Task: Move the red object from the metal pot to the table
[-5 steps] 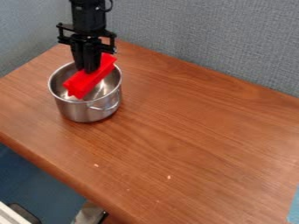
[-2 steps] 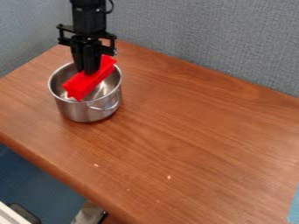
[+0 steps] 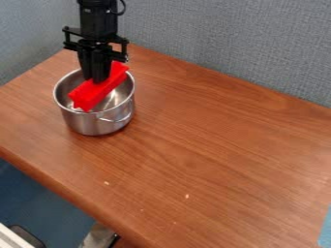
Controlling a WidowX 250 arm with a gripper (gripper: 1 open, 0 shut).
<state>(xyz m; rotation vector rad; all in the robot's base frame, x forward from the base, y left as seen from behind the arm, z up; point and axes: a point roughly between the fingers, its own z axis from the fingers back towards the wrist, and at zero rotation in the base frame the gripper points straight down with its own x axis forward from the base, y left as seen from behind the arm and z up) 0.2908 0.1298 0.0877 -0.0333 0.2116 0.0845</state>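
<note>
The metal pot [image 3: 97,114] stands on the table [image 3: 207,145] near its far left corner. At its mouth the red object [image 3: 96,87] hangs tilted from my gripper. My black gripper [image 3: 99,76] points down into the pot from above, its fingers shut on the upper part of the red object. The fingertips are partly hidden by the block.
A blue-grey wall runs behind the table. The table's front edge and rounded corner lie at the lower left, with floor below. Bare wood stretches to the right of and in front of the pot.
</note>
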